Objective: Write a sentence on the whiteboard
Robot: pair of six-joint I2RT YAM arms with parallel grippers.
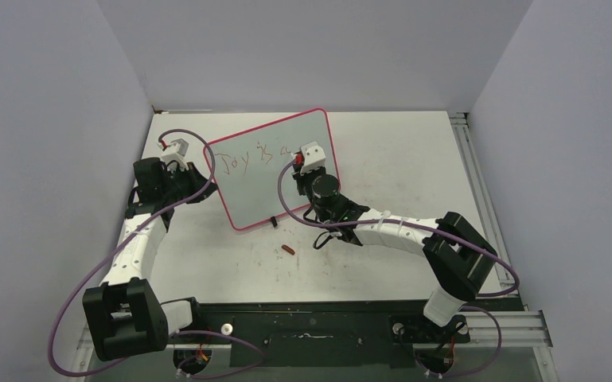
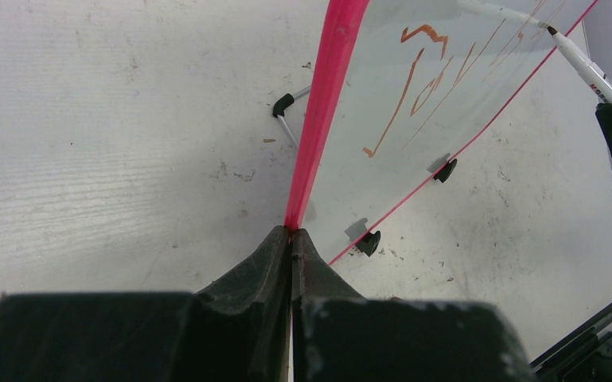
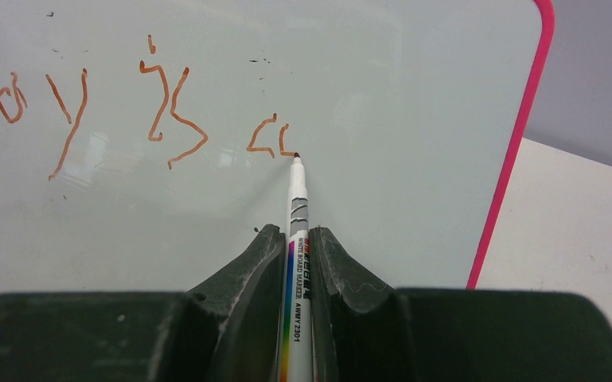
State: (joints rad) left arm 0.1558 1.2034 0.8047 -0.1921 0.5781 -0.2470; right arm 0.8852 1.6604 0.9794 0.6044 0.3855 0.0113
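The whiteboard [image 1: 274,171] with a pink-red frame lies tilted on the table. My left gripper [image 2: 292,232] is shut on the frame's left edge [image 2: 318,119]. My right gripper [image 3: 295,232] is shut on a white whiteboard marker [image 3: 298,239]; its tip [image 3: 296,156] touches the board. The sentence [image 3: 87,103] in reddish-brown ink reads "Joy is c" plus a partial stroke, ending at the tip. It also shows in the top view [image 1: 247,157] and the left wrist view [image 2: 422,87]. The board's black feet [image 2: 368,243] rest on the table.
A small red marker cap [image 1: 288,250] lies on the table below the board. Grey walls enclose the table on three sides. A metal rail [image 1: 477,183] runs along the right edge. Purple cables loop from both arms.
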